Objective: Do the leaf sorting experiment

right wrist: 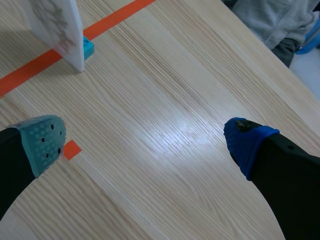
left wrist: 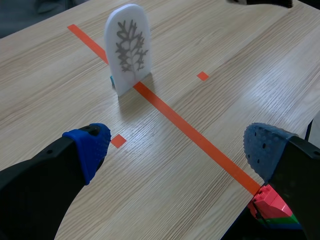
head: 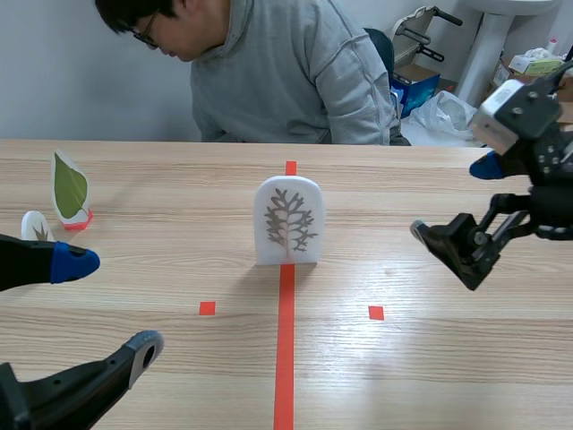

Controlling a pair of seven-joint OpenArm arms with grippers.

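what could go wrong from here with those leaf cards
The green leaf card and the small white card stand close together near the open left gripper; reaching for one might knock over the other. The tree card stands upright with only a small teal block behind its base, so an arm sweeping past could tip it.

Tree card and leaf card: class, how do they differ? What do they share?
The tree card is white with a grey tree; the leaf card shows a green leaf. The tree card stands on the middle tape line; the leaf card off to its left. Both stand upright.
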